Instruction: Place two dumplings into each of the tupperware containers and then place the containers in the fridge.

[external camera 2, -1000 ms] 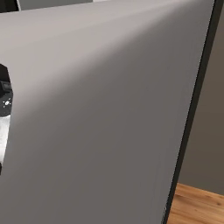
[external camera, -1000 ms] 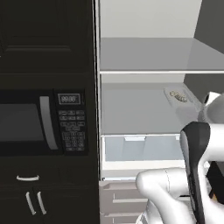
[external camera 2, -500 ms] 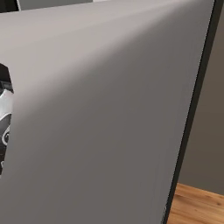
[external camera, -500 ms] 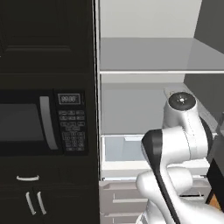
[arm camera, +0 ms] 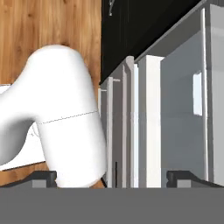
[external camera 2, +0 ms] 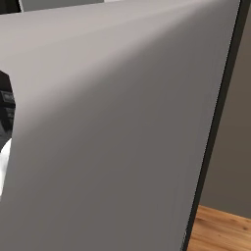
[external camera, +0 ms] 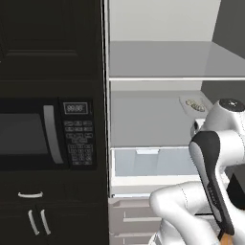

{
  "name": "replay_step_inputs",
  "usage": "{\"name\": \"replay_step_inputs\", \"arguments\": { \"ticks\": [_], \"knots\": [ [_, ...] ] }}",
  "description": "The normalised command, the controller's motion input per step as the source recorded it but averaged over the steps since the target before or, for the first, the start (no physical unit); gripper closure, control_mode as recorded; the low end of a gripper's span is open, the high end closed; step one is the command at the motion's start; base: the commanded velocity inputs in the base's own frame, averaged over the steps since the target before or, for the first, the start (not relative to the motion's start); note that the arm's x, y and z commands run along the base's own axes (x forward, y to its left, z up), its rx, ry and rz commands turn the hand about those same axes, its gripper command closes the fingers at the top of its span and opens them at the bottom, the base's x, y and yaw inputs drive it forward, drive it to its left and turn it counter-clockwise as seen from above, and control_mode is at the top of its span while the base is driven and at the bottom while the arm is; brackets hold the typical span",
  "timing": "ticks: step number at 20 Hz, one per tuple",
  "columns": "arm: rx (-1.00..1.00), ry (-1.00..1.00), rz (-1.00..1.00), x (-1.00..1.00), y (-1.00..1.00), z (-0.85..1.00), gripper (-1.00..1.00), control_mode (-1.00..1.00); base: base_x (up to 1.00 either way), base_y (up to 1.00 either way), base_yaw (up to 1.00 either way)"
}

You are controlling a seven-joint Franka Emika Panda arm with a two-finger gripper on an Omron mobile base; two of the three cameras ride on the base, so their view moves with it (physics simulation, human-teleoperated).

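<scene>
The right base view is blocked by the grey fridge door (external camera 2: 122, 132). In the left base view, the fridge (external camera: 158, 60) drawer (external camera: 153, 162) is partly covered by the arm.

The white Franka arm with dark joints (external camera: 210, 162) rises from the lower right of the left base view, folded back on itself. In the hand view, the two-finger gripper (arm camera: 112, 177) has its small dark tips well apart, nothing between them.
</scene>
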Motion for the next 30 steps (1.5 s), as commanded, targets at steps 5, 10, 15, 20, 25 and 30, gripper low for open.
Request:
{"name": "replay_step_inputs", "arguments": {
  "ticks": [5, 10, 15, 20, 25, 30],
  "knots": [
    [-0.03, -0.09, 0.0, -0.28, 0.17, -0.02, -1.0, 1.0, -0.3, 0.16, 0.07],
    [0.0, 0.0, 0.0, 0.0, 0.0, 0.0, -1.0, 1.0, -0.83, 0.47, 0.29],
    [0.0, 0.0, 0.0, 0.0, 0.0, 0.0, -1.0, 1.0, -0.54, 0.76, 0.48],
    [0.0, 0.0, 0.0, 0.0, 0.0, 0.0, -1.0, 1.0, -0.35, 0.6, 0.51],
    [0.0, 0.0, 0.0, 0.0, 0.0, 0.0, -1.0, 1.0, -0.31, 0.56, 0.5],
    [0.0, 0.0, 0.0, 0.0, 0.0, 0.0, -1.0, 1.0, -0.31, 0.23, 0.5]
  ]
}}
